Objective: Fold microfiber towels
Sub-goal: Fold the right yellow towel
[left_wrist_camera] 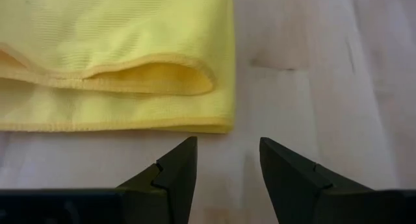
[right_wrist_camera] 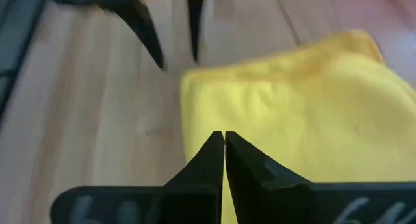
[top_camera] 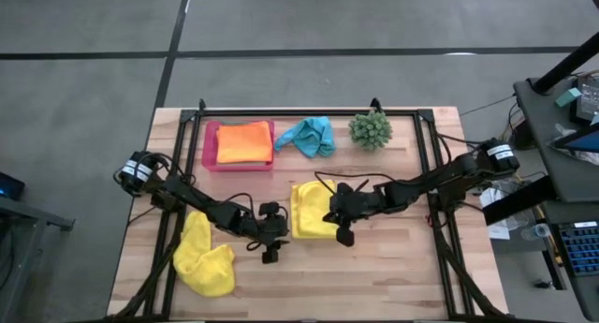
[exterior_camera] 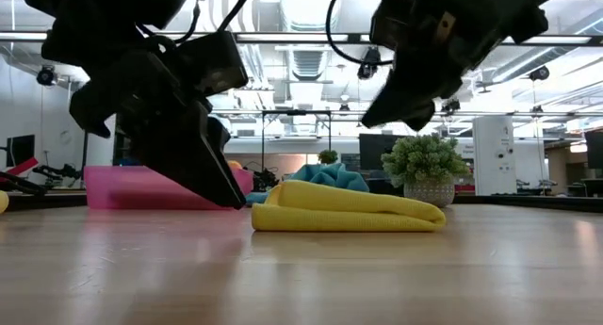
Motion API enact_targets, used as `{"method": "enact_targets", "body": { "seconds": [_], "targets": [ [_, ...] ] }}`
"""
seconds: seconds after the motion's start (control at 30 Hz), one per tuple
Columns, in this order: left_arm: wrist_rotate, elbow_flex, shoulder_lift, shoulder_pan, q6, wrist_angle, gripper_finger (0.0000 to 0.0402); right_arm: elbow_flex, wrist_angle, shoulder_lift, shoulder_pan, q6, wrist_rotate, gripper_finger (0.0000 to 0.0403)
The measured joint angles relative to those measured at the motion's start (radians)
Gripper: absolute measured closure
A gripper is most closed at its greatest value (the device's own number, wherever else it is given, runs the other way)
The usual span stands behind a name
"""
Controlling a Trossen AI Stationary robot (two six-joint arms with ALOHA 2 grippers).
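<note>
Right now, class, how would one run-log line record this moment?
left tool: open, at folded yellow towel corner | right tool: shut, empty, above same towel | orange towel: in pink tray

No writing, label, brand mark, number or sign can be read anywhere in these views. The cloths, the pink tray, the plant and the wooden surface carry no lettering. The screens and equipment in the room behind are too small and blurred to make out any characters.
</note>
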Motion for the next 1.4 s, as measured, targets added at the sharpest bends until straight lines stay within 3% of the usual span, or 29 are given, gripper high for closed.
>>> {"method": "enact_targets", "body": {
  "seconds": [0.4, 0.57, 1.1, 1.23, 1.4],
  "targets": [
    [-0.022, 0.015, -0.053, 0.001, -0.001, 0.037, 0.0249, -0.004, -0.020, 0.002, 0.012, -0.077, 0.048, 0.0394],
    [-0.064, 0.028, -0.012, 0.006, -0.001, 0.057, 0.0249, -0.008, -0.019, 0.002, 0.015, -0.089, 0.080, 0.0394],
    [-0.065, 0.029, 0.080, 0.042, -0.003, 0.190, 0.0251, -0.018, -0.013, 0.002, 0.018, -0.092, 0.108, 0.0394],
    [-0.058, 0.029, 0.080, 0.042, -0.002, 0.189, 0.0281, -0.018, -0.012, 0.002, 0.018, -0.092, 0.108, 0.0394],
    [-0.046, 0.025, 0.091, 0.042, -0.002, 0.207, 0.0356, -0.018, -0.012, 0.002, 0.018, -0.092, 0.108, 0.0394]
  ]
}}
